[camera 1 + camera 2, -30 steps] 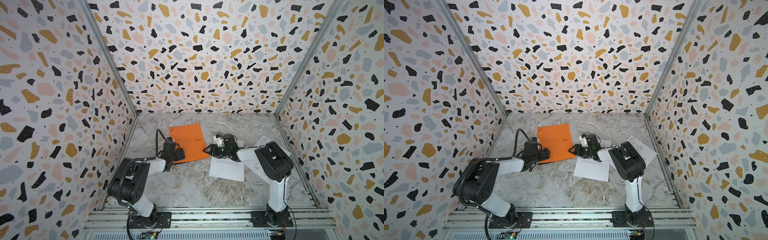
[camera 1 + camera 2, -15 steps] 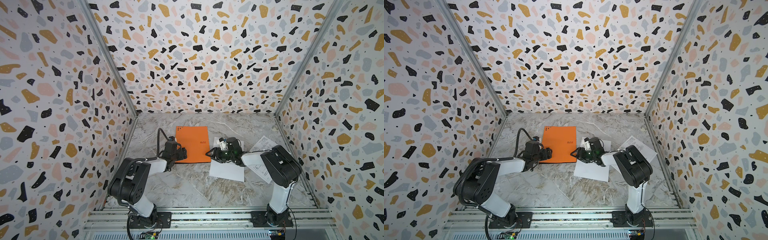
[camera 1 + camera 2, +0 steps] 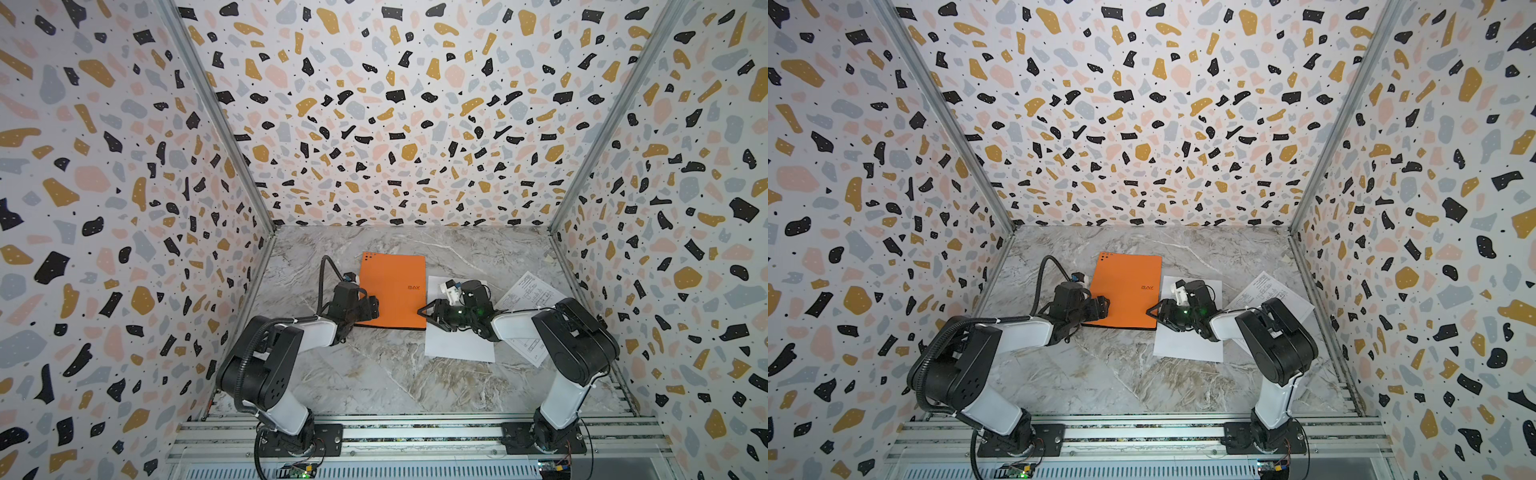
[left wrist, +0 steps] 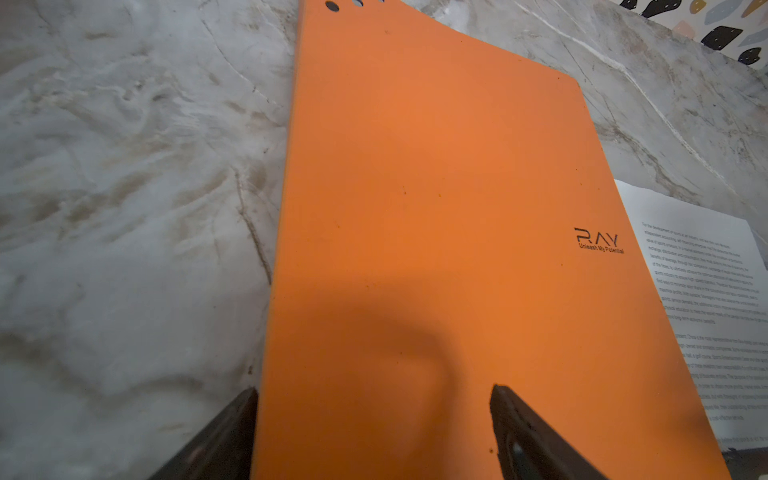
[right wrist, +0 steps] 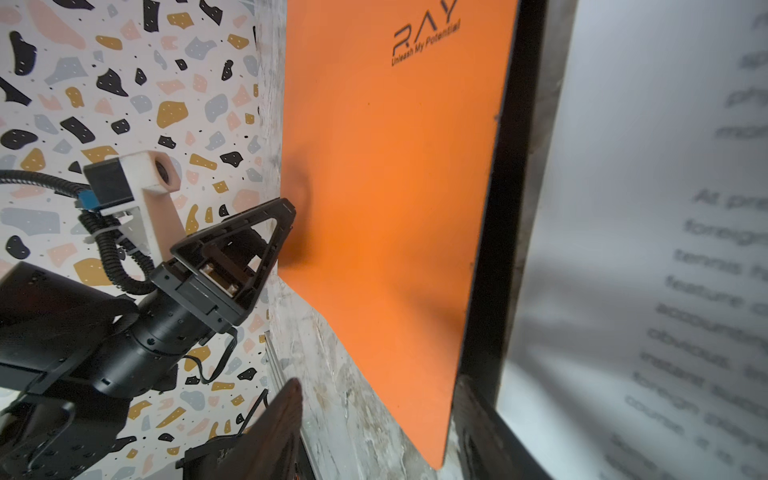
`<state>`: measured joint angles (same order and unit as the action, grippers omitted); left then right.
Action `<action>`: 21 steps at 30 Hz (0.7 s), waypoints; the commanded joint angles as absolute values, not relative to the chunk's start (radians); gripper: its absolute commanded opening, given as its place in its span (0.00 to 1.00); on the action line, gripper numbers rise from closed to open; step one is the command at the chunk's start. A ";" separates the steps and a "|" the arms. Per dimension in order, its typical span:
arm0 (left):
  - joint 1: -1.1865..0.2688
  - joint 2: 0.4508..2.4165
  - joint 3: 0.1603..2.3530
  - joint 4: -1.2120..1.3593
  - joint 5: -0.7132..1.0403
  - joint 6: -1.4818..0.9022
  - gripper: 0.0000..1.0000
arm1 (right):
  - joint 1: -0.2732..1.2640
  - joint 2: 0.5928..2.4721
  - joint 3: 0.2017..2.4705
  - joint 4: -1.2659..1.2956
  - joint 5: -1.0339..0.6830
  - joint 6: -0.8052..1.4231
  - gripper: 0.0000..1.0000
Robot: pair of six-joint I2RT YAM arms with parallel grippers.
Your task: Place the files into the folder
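The orange folder [image 3: 392,286] [image 3: 1129,286] lies shut and flat on the marble table in both top views. My left gripper [image 3: 370,309] [image 4: 374,399] stands open over its near left corner, one finger [image 4: 523,432] above the cover and one off its edge. My right gripper [image 3: 426,316] [image 5: 374,415], turned on its side, is open astride the folder's [image 5: 395,187] near right corner, where a black edge [image 5: 498,208] shows. The text sheet [image 3: 457,349] [image 5: 665,249] of the files lies under my right wrist. The drawings sheet [image 3: 528,291] lies further right.
Terrazzo-patterned walls [image 3: 124,208] close the table in on three sides. An aluminium rail [image 3: 415,432] with both arm bases runs along the front. Bare marble [image 3: 374,374] lies between the arms, near the front.
The folder has turned from tilted to square with the table and slid slightly right. My right gripper followed its near right corner and its jaws have narrowed a little. The left jaws are unchanged.
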<state>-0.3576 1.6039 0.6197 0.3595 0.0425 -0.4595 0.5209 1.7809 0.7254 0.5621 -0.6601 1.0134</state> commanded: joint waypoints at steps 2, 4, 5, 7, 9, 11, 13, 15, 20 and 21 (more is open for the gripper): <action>-0.398 1.567 0.583 0.463 0.125 -0.468 0.85 | 0.505 1.730 0.701 0.645 -0.702 1.028 0.56; -0.407 1.564 0.570 0.481 0.126 -0.473 0.85 | 0.499 1.734 0.691 0.664 -0.713 1.033 0.56; -0.410 1.563 0.563 0.489 0.127 -0.477 0.85 | 0.494 1.737 0.684 0.681 -0.720 1.040 0.55; -0.412 1.564 0.549 0.502 0.128 -0.485 0.85 | 0.490 1.745 0.669 0.720 -0.727 1.061 0.54; -0.411 1.563 0.536 0.513 0.130 -0.494 0.85 | 0.484 1.755 0.652 0.768 -0.737 1.083 0.53; -0.411 1.562 0.525 0.521 0.131 -0.499 0.85 | 0.477 1.764 0.638 0.810 -0.748 1.107 0.52; -0.412 1.559 0.516 0.525 0.131 -0.502 0.85 | 0.473 1.768 0.627 0.835 -0.755 1.119 0.52; -0.411 1.557 0.510 0.527 0.131 -0.503 0.85 | 0.471 1.773 0.620 0.855 -0.762 1.126 0.52; -0.411 1.546 0.496 0.540 0.136 -0.506 0.86 | 0.469 1.793 0.592 0.973 -0.784 1.182 0.52; -0.411 1.545 0.494 0.541 0.139 -0.506 0.86 | 0.468 1.800 0.585 1.008 -0.790 1.198 0.51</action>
<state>-0.3897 1.5726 0.5060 0.4709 0.0692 -0.4942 0.4610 1.7920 0.5953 0.8543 -0.7341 1.1419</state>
